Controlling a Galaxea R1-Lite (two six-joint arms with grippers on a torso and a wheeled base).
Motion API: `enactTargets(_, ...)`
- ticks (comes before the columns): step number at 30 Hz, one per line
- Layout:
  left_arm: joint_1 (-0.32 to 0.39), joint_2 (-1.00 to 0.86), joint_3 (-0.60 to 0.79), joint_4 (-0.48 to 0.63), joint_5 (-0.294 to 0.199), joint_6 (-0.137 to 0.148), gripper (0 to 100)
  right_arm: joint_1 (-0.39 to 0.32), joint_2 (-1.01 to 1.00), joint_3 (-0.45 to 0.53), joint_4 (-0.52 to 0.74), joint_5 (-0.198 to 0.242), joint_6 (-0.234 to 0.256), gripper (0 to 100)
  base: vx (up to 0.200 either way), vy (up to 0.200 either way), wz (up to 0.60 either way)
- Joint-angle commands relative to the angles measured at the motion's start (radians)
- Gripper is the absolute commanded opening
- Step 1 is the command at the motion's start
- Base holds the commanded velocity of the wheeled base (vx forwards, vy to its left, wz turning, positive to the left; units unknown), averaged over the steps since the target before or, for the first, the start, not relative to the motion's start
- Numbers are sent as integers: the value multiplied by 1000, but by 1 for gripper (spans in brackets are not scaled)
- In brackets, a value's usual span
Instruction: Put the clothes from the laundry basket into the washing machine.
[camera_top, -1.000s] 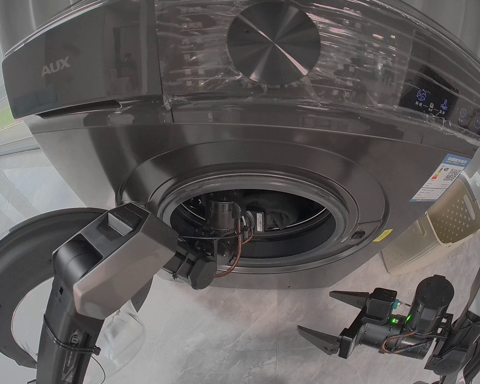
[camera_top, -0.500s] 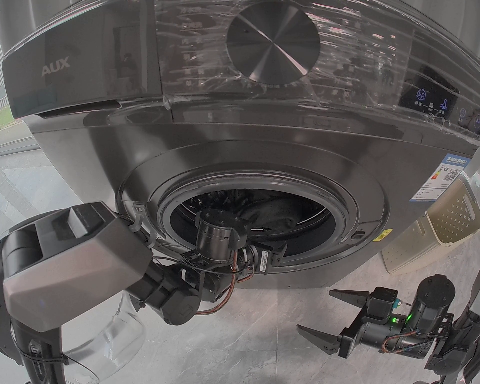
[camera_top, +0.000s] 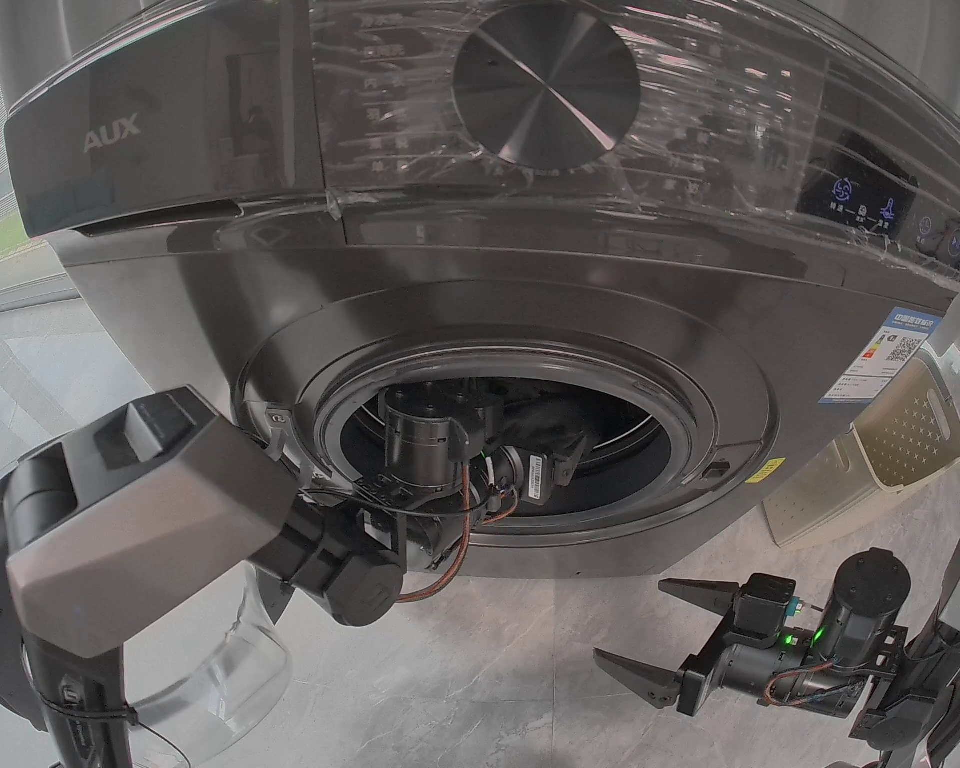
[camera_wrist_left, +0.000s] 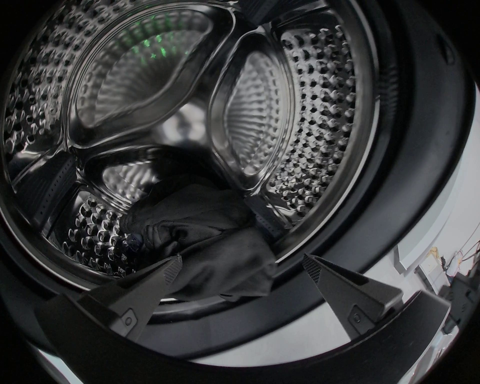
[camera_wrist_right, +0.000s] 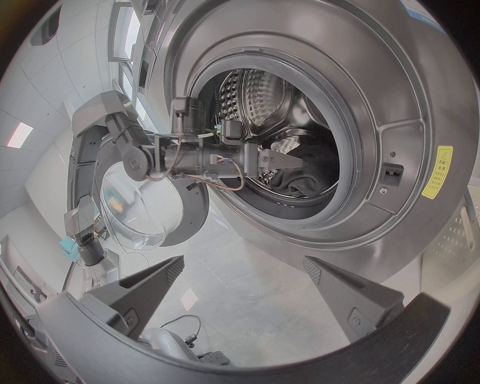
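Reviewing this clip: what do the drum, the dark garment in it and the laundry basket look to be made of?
The drum looks like polished metal, likely stainless steel: mirror reflections, punched holes. The dark garment is soft matte fabric, creased; fibre unclear. The laundry basket seems pale rigid plastic with a moulded perforated wall.

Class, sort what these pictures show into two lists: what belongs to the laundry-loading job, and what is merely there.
Belongs to the job: dark grey front-loading washing machine; black crumpled garment in its drum; cream perforated plastic laundry basket; left gripper, fingers open; right gripper, fingers open.

Merely there: round silver dial; yellow warning sticker; pale marble floor.
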Motion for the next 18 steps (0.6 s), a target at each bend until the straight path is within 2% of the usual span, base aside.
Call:
enactTargets(1, 45, 172, -116, -35, 0, 0, 100, 0, 4, 1, 0, 1, 2, 100, 0, 0, 0)
enactTargets(6, 55, 229, -173, -25, 2, -1, 100, -3, 8, -1, 0, 1, 2, 100, 0, 0, 0)
enactTargets(7, 55, 257, -205, -22, 6, 0, 0, 0, 9, -2, 0, 1, 2, 100, 0, 0, 0)
enactTargets(12, 67, 281, -277, 26, 6, 2, 0, 4, 8, -5, 0, 1, 3, 100, 0, 0, 0)
enactTargets(15, 78, 312, -380, 60, 11, -3, 0, 4, 9, -5, 0, 1, 3, 100, 0, 0, 0)
enactTargets(18, 90, 363, -504, 63, 43, -8, 0, 4, 9, -7, 0, 1, 3, 100, 0, 0, 0)
